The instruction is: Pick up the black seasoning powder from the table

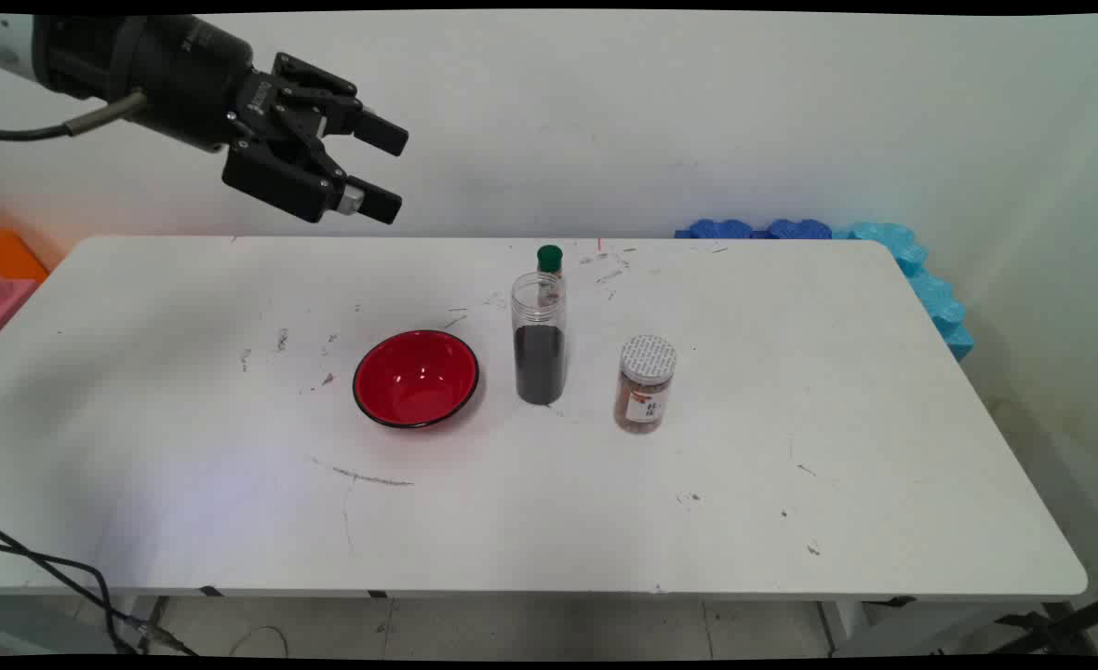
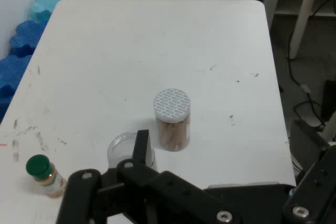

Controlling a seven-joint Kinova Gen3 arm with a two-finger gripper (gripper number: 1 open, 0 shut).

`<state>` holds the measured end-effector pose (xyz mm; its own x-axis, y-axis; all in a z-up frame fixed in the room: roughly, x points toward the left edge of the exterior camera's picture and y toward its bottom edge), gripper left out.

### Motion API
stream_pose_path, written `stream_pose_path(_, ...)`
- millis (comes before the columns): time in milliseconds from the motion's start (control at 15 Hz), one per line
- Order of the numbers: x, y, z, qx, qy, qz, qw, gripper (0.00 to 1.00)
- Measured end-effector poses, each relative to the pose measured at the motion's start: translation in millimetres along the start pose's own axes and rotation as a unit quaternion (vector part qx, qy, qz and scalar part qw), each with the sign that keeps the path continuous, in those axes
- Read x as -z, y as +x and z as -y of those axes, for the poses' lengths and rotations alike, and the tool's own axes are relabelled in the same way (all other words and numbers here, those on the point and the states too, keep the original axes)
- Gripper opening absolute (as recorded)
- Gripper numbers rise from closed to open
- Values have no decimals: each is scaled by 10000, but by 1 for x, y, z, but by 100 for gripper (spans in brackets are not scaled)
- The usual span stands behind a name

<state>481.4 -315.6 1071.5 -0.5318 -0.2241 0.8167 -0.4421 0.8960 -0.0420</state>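
A black gripper [image 1: 389, 167] hangs high over the far left corner of a white table [image 1: 186, 447], its two fingers spread apart with nothing between them and nothing touching them. Well below and to its right, three things stand in a row near the table's middle: a red bowl [image 1: 416, 378] on the left, a clear open-topped jar [image 1: 539, 337] with dark contents filling its lower half in the centre, and a small jar with a patterned white lid [image 1: 646, 383] on the right. Just behind the clear jar stands a little bottle with a green cap [image 1: 549, 260]. The clear jar is the nearest of them to the gripper, though still well apart from it.

The likeliest mishap, as a judgement, is a spill: the clear jar is tall, narrow and lidless, and a finger or wrist brushing it on the way down could tip it and send its dark contents over the table and the bowl close beside it.

In the main view the clear jar hides most of the green-capped bottle. In the hand view the gripper's own linkage covers the lower part of the clear jar, and the bowl does not show. The small jar's label cannot be read. Blue foam [image 1: 921, 270] lies at the table's far right corner.
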Motion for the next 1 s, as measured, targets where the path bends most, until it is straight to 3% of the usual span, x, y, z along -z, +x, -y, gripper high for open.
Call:
stream_pose_path(267,1,-6,0,22,60,-35,10000,100)
stream_pose_path(600,0,-21,2,158,280,-66,9995,100)
stream_pose_path(1000,-7,-56,10,363,448,147,9982,100)
